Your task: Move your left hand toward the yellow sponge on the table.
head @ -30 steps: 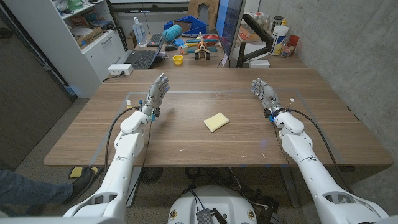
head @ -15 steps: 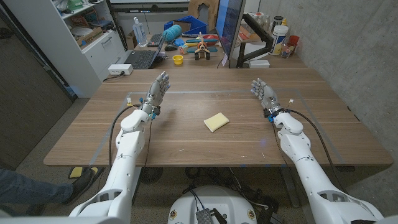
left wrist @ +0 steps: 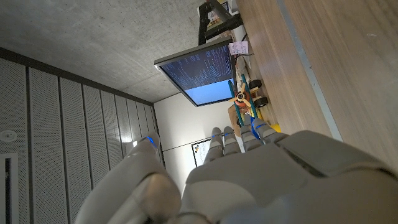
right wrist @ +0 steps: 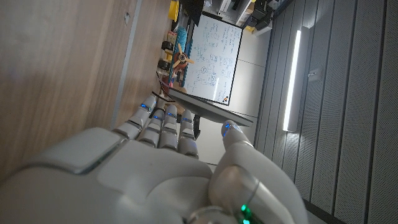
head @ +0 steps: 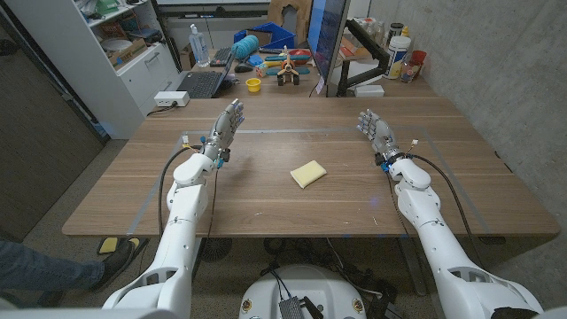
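A yellow sponge (head: 308, 174) lies on the wooden table (head: 266, 204) near its middle. My left hand (head: 223, 131) is raised over the table's left half, fingers straight and apart, holding nothing; the sponge lies well to its right and nearer to me. My right hand (head: 376, 134) stands on the right side, fingers spread, also holding nothing, with the sponge to its left. In the left wrist view the palm of my left hand (left wrist: 249, 180) is seen with its fingers extended. The right wrist view looks along the palm of my right hand (right wrist: 143, 168).
Behind the table's far edge stand a laptop (head: 202, 81), a yellow cup (head: 253, 85), toys (head: 285, 69), a monitor (head: 326, 44) and bottles (head: 400, 42). A white box (head: 170, 99) sits at the far left corner. A person's leg and shoe (head: 53, 266) show at bottom left.
My left hand has lifted a little and shifted slightly toward the far right. The right hand and the sponge have not moved.
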Available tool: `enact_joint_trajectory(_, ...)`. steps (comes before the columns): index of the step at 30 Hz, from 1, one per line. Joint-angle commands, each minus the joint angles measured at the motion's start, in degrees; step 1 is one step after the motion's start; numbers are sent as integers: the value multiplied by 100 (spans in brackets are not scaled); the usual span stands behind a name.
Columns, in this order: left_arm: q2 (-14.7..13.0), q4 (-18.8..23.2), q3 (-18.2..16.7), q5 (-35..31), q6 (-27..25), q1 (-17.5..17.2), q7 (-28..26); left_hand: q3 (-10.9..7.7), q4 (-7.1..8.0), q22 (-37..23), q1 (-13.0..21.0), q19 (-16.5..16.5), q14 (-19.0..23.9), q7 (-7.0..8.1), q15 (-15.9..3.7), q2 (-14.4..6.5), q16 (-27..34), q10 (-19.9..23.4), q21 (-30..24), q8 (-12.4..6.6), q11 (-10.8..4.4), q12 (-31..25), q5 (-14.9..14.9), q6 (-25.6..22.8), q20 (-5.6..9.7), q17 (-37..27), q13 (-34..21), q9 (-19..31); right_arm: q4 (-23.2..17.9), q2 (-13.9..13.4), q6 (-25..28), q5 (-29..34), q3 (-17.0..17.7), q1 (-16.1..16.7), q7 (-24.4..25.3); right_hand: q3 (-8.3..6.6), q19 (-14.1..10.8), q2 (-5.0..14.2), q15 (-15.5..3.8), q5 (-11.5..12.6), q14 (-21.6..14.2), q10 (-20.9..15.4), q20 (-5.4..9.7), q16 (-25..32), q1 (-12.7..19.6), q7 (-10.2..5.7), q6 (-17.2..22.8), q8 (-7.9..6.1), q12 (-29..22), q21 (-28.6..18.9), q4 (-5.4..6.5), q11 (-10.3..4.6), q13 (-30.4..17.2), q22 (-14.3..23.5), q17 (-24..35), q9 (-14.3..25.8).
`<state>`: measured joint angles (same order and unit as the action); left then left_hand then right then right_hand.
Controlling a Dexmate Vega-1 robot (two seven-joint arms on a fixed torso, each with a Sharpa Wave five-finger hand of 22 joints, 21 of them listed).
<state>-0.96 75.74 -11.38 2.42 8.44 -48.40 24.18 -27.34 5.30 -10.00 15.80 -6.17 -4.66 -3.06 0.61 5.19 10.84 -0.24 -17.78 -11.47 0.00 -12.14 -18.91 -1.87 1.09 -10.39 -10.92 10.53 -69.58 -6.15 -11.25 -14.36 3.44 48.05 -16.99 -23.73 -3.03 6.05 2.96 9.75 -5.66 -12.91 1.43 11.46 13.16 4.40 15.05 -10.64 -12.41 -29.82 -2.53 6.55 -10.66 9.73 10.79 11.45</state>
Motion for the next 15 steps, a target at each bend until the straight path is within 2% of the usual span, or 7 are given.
enact_joint_trajectory(1, 42, 139, 15, -136, 32, -54, 41, -3, -54, -12, 60, -21, 11, -15, -5, -6, 37, 12, 24, -53, -15, -22, -21, -31, -15, -16, -15, 22, 101, 78, -62, 24, 85, -61, -61, 27, -38, 24, -11, 19, -35, -38, -2, 36, 40, -19, 5, -48, -20, 7, -8, -5, -18, 27, 28, 4)
enact_joint_trajectory(15, 32, 389, 93, -216, 28, -128, 121, -20, -106, -13, 147, -44, 15, 0, -15, -32, 27, 18, 76, -47, -36, -16, -20, -44, -30, -13, -15, 23, 63, 103, -85, 0, 148, -36, -63, 47, -51, 28, -2, 20, -40, -41, -3, 35, 40, -25, 8, -51, -20, 37, -15, 3, -17, 28, 27, -6)
